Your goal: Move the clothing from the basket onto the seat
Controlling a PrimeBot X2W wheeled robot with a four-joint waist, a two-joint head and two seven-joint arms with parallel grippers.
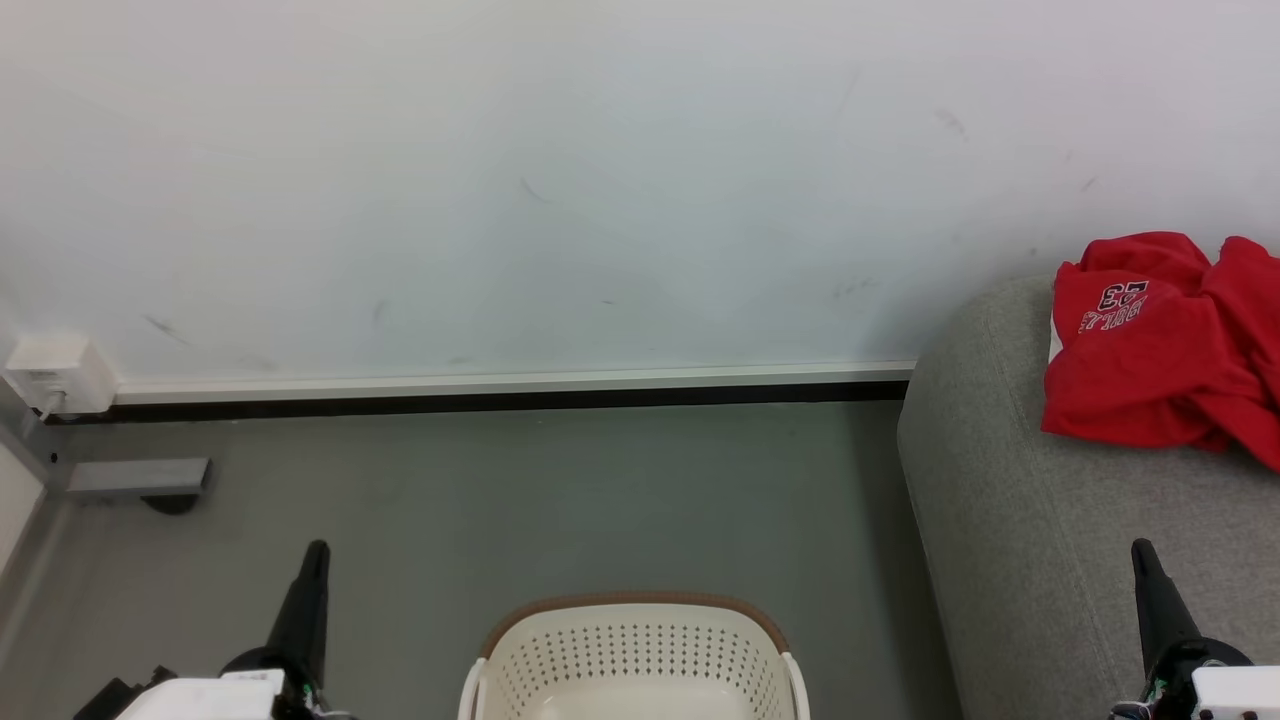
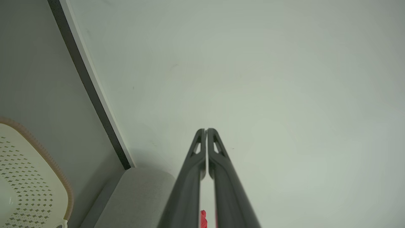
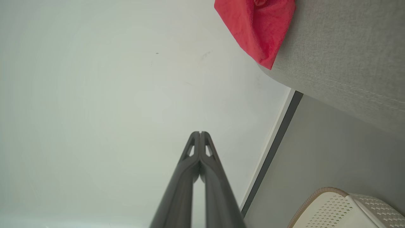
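Red clothing [image 1: 1160, 340] with white lettering and the number 23 lies bunched on the grey sofa seat [image 1: 1050, 540] at the right; a corner of the clothing [image 3: 256, 25] hangs over the sofa edge [image 3: 341, 57]. The cream basket [image 1: 635, 660] with a brown rim stands on the floor at bottom centre, its visible inside bare. My left gripper [image 1: 316, 552] is shut, left of the basket, holding nothing. Over the sofa's front, my right gripper [image 1: 1142, 550] is also shut and holds nothing. Both point at the wall, as with the left gripper [image 2: 206, 130] and right gripper [image 3: 200, 133].
A white wall [image 1: 600, 180] with a dark baseboard [image 1: 500, 400] faces me. A white power box [image 1: 55, 375] and a grey bracket [image 1: 135, 478] sit at the far left. Grey floor [image 1: 560, 500] lies between basket and wall.
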